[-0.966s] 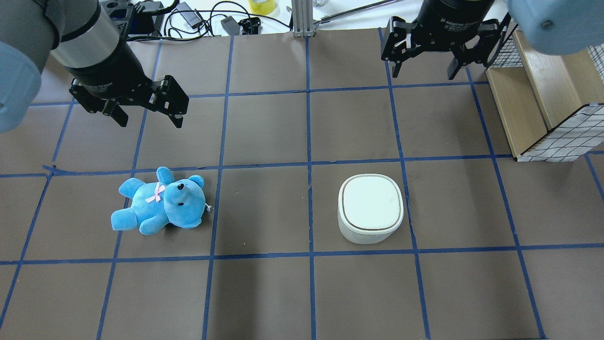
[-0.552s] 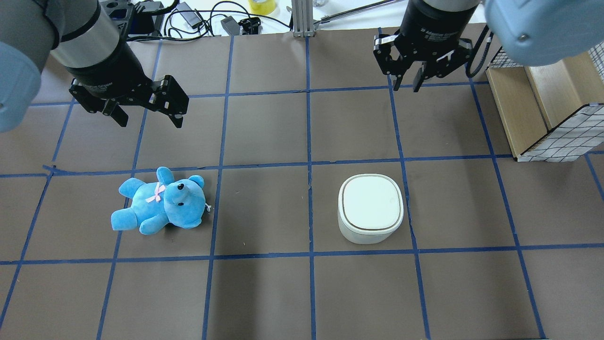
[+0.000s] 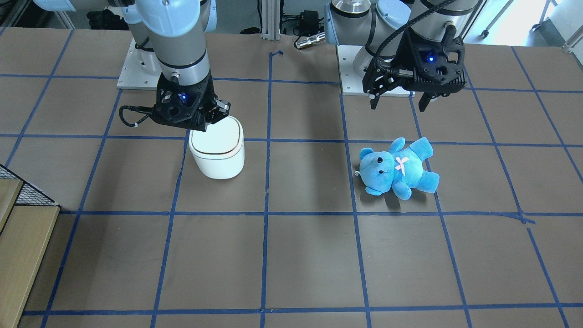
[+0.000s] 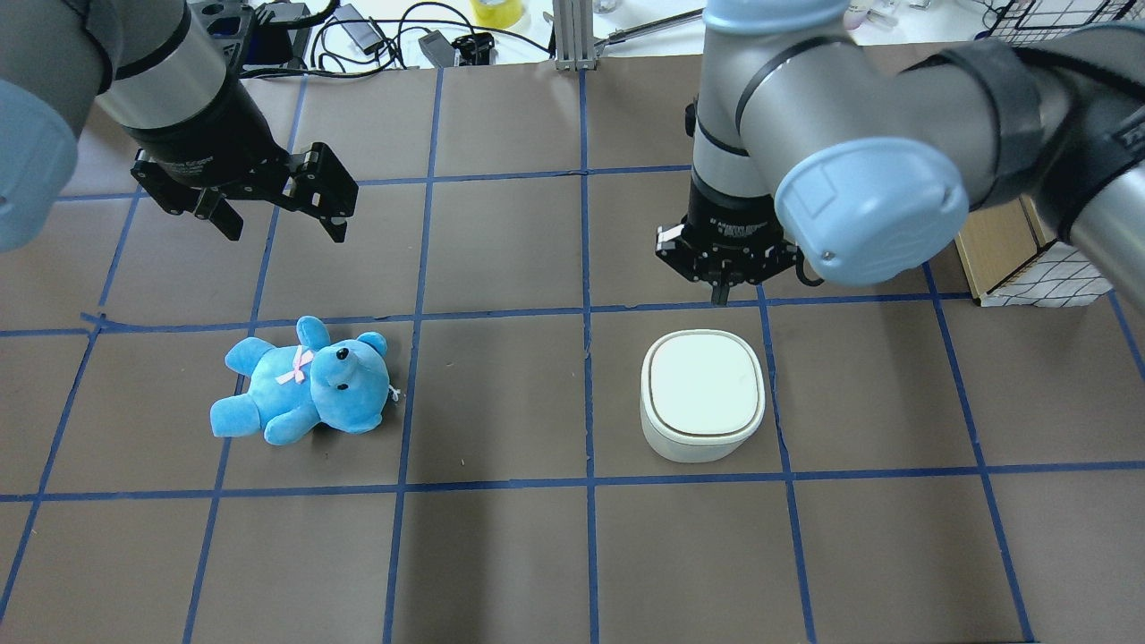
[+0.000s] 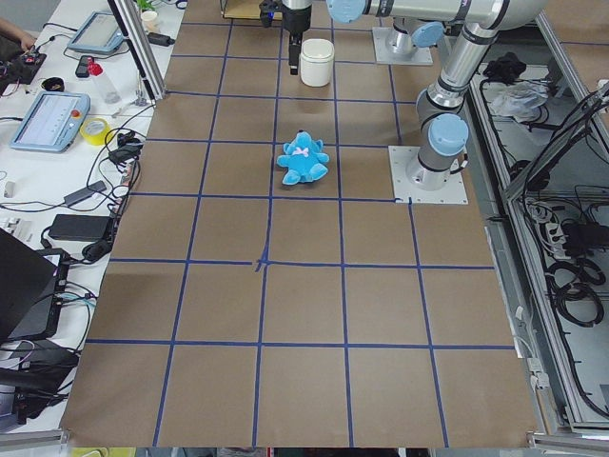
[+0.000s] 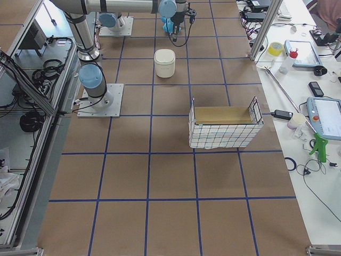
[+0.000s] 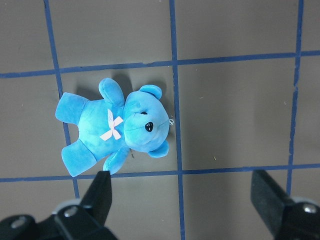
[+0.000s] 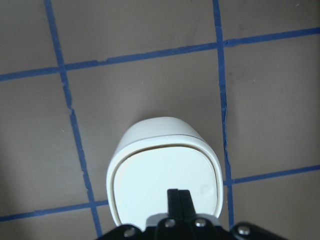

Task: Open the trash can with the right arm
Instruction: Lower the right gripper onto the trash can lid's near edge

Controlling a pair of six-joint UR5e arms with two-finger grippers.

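Jaws of the right gripper point(image 8: 178, 199) are clenched: in the right wrist view the two black fingers point(image 8: 173, 200) lie pressed together with no gap, and nothing is grasped between them. The fingers point down over the edge of the trash can point(image 8: 161, 131), above the rim of its lid point(image 8: 160, 185). The tips do not touch the lid yet. In the overhead view the right arm point(image 4: 787, 98) reaches in from the right, and the right gripper point(image 4: 726, 291) hangs just beyond the far edge of the trash can point(image 4: 689, 444). In the front-facing view the right gripper point(image 3: 207, 120) overlaps the rear corner of the trash can point(image 3: 217, 166).

The trash can stands upright on the table point(image 4: 501, 402), inside one square of the blue tape grid, on the robot's right half. Its lid point(image 4: 705, 385) lies flat and closed, ringed by a thin dark seam.

Jaws of the left gripper point(image 4: 282, 224) are released and spread wide. In the left wrist view its fingers point(image 7: 100, 195) stand well apart at the lower corners and hold nothing. The left gripper hovers above the table, clear of the blue teddy bear point(image 4: 304, 385), which lies on its back with a pink bow on its chest, well apart from the trash can. A wire-mesh crate point(image 6: 224, 125) with a wooden floor sits further along the table on the robot's right.
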